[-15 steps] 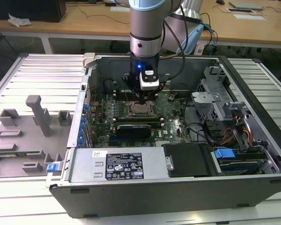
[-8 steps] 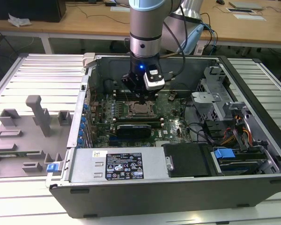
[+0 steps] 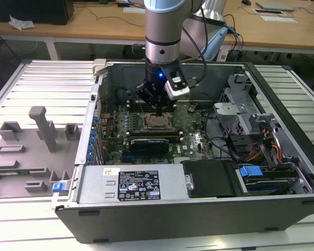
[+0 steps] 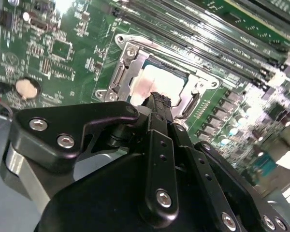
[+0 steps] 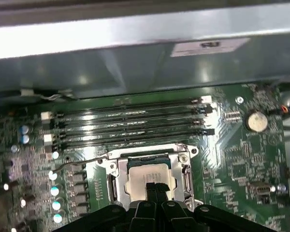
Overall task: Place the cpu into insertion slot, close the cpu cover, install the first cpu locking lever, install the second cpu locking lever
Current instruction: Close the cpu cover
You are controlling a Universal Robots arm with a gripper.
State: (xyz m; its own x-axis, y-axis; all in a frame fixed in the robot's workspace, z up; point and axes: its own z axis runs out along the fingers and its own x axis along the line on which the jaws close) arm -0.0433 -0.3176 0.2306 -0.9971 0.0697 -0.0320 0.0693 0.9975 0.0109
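The cpu point(image 4: 160, 79) sits in the insertion slot point(image 4: 152, 62), framed by the silvery cpu cover point(image 4: 122, 72). The black pincer point(image 4: 159, 99), fingertips pressed together, is over the cpu's edge. Long memory slots point(image 4: 203, 29) run just beside the slot.

Silvery-tan cpu point(image 5: 150, 175), green circuit board point(image 5: 241, 157), black fingers point(image 5: 150, 191).

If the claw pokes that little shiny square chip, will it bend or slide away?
The cpu looks like a flat metal-topped plate, so probably stiff, not bendy. It sits inside the silvery cpu cover frame, so a sideways poke likely won't slide it. Tiny beside the claw, it is probably light.
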